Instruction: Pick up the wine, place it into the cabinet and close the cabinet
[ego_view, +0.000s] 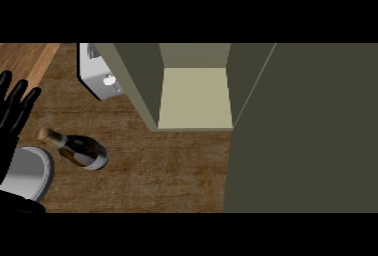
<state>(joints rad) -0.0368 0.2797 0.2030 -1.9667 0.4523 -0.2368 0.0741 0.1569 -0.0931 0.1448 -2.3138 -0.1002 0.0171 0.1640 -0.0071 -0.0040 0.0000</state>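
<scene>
left robot hand (15, 107) cut by edge; cabinet door (303, 130) cropped right

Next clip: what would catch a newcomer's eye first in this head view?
The open cabinet at centre top, its pale shelf bare and its big door swung out to fill the right side. Then the wine bottle on the brown counter at lower left, beside the left hand resting open at the left edge.

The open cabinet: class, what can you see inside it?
Inside the grey-green open cabinet, only a bare pale shelf shows. The dark glass wine bottle stands outside. The cabinet's open door hides whatever lies behind it.
</scene>
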